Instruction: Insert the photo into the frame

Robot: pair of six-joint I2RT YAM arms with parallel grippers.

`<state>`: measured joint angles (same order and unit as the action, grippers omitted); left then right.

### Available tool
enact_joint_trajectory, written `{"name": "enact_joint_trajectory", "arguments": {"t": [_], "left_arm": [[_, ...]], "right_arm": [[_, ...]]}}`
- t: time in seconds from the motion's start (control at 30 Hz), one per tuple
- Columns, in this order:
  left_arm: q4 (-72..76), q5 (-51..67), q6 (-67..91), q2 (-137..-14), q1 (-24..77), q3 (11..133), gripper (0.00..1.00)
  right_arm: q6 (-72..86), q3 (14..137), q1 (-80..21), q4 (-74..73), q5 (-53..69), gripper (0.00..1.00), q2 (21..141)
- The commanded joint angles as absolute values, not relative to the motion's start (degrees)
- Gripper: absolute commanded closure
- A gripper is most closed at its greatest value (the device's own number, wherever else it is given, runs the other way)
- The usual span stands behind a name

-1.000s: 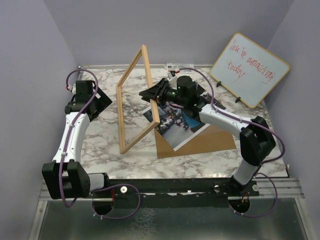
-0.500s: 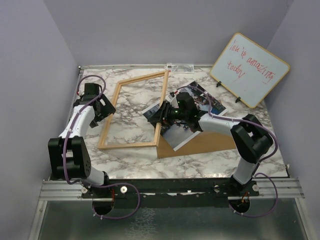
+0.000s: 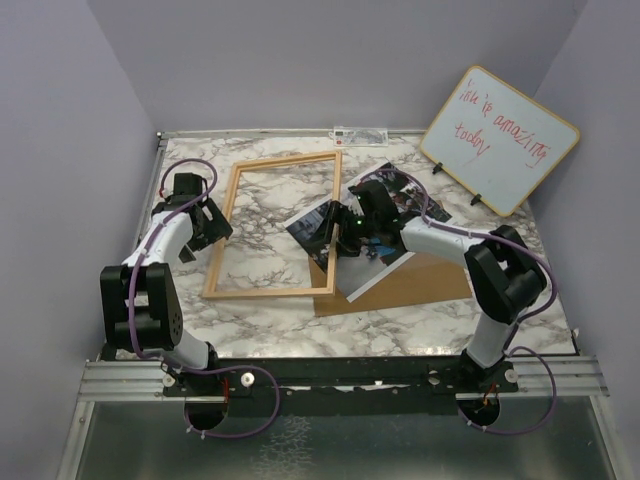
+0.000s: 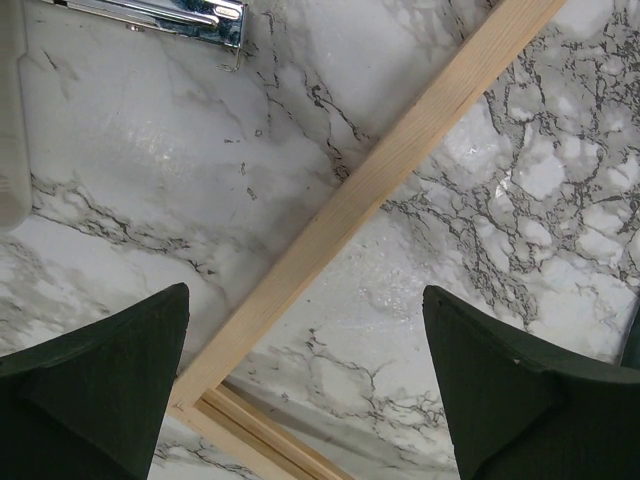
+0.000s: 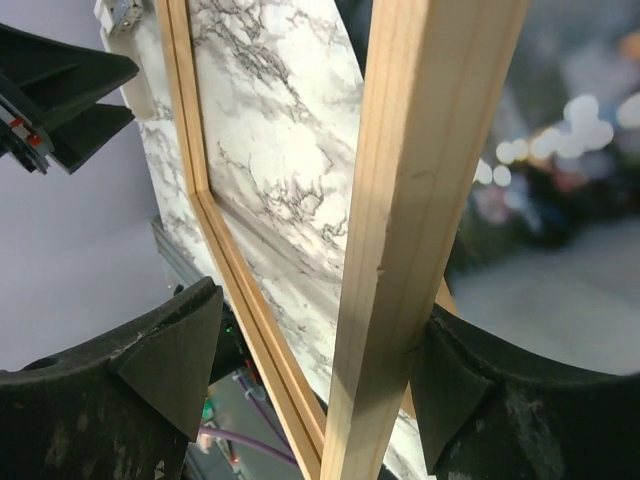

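Its right side still raised, the frame [image 3: 285, 160] was empty; the photo [image 3: 372, 262] rested just beside it on the brown board [image 3: 420, 285], not yet inserted. Left gripper [image 3: 210, 225] and right gripper [image 3: 335, 235] stood spread, the right astride a rail.

The frame [image 3: 283, 160] rested on the marble table [image 3: 400, 325] with its right side still raised; its right rail crossed the left corner of the photo [image 3: 373, 267], which rested on the brown backing board [image 3: 430, 280]; my right claw [image 3: 329, 238] sat at that rail, over the photo; my left claw [image 3: 213, 225] sat just beside the left rail; the whiteboard [image 3: 500, 140], written on in red, stood propped at the far right.
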<state>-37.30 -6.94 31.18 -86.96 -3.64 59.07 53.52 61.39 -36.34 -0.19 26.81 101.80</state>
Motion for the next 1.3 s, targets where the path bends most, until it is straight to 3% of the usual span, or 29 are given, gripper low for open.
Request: {"name": "enact_joint_trajectory", "arguments": {"t": [0.0, 0.3, 0.5, 0.77, 0.9, 1.13, 1.27], "left_arm": [[-36.48, -9.15, 29.72, -87.85, -4.0, 58.15, 0.01], [-35.97, -3.02, 30.83, -85.14, -3.96, 57.49, 0.01], [-35.33, 5.33, 29.21, -82.14, -2.31, 57.82, 0.01], [-34.85, 7.97, 30.18, -81.74, -0.42, 58.91, 0.01], [-34.52, 8.23, 30.58, -82.15, -0.09, 59.32, 0.01], [-33.63, 8.44, 30.29, -83.33, 3.15, 59.24, 0.01], [-32.81, 9.2, 29.7, -83.58, 5.63, 59.15, 0.01]], "right_arm": [[47.78, 67.89, -36.26, -8.61, 23.07, 0.25, 105.1], [42.66, 77.58, -36.3, -16.94, 19.92, 0.3, 112.73], [31.94, 83.79, -36.3, -25.02, 16.7, 0.2, 112.76], [27.94, 86.86, -36.3, -26.83, 32.13, 0.21, 115.64], [30.26, 85.09, -36.3, -27.01, 33.02, 0.21, 114.56], [29.49, 83.65, -36.25, -31.0, 24.33, 0.21, 110.24], [31.35, 81.76, -36.26, -32.02, 16.13, 0.29, 107.28]]}}
